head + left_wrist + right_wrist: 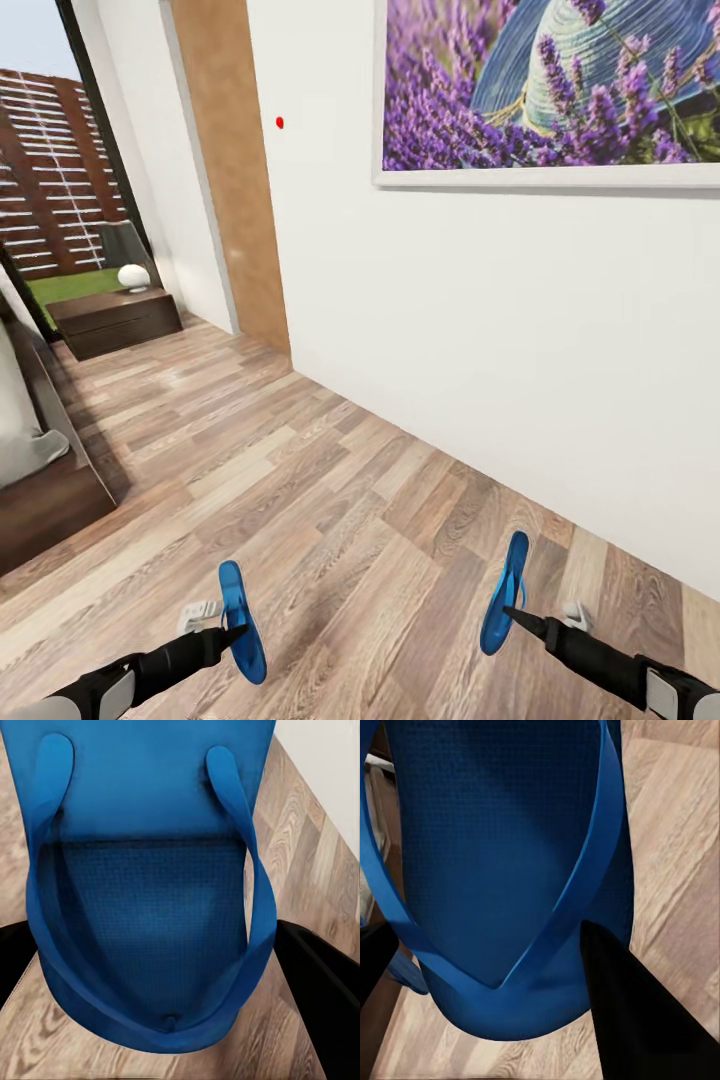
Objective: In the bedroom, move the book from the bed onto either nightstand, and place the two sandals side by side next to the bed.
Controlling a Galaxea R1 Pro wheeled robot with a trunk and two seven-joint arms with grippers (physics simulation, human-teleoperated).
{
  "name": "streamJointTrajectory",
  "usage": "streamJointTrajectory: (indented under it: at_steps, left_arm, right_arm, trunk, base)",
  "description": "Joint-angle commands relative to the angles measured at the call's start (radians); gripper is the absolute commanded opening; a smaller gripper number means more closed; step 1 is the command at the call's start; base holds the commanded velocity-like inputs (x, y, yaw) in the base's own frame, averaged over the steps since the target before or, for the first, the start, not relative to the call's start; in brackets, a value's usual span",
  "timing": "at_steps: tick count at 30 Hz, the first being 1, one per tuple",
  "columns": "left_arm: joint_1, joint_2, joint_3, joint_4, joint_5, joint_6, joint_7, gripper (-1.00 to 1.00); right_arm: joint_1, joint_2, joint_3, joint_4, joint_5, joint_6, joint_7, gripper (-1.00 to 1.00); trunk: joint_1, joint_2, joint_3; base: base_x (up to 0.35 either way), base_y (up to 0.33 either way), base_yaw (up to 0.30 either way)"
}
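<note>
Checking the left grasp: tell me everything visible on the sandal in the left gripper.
The left sandal is a thin bright blue flip-flop with a finely textured footbed and a smooth Y-strap. It is held on edge above the wood floor, clamped by the left gripper, whose dark fingers flank its toe end. Nothing else touches it.

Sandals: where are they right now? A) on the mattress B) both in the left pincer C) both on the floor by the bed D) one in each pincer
D: the left pincer grips one sandal, the right pincer the other sandal, both above the floor.
</note>
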Motion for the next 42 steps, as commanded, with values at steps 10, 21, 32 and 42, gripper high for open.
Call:
streamJointTrajectory:
  at_steps: [10, 21, 32, 42]
  left_arm:
    - [-0.001, 0.0, -0.006, 0.001, 0.006, -0.005, -0.002, -1.0]
    - [-0.001, 0.0, -0.006, 0.001, 0.006, -0.005, -0.002, -1.0]
    - [-0.001, 0.0, -0.006, 0.001, 0.006, -0.005, -0.002, -1.0]
    - [-0.001, 0.0, -0.007, 0.001, 0.005, -0.005, -0.002, -1.0]
  right_arm:
    - [-0.001, 0.0, 0.005, 0.002, -0.012, 0.012, 0.003, -1.0]
    - [-0.001, 0.0, 0.005, 0.002, -0.012, 0.012, 0.003, -1.0]
    - [-0.001, 0.0, 0.005, 0.002, -0.011, 0.012, 0.003, -1.0]
    - [-0.001, 0.0, 0.005, 0.002, -0.012, 0.012, 0.003, -1.0]
  trunk:
    - [0.0, 0.0, -0.001]
    - [0.0, 0.0, -0.001]
    - [0.0, 0.0, -0.001]
    - [0.0, 0.0, -0.001]
  base:
    - [0.0, 0.0, 0.29]
    - [0.139, 0.0, 0.29]
    - [0.009, 0.0, 0.156]
    - [0.0, 0.0, 0.274]
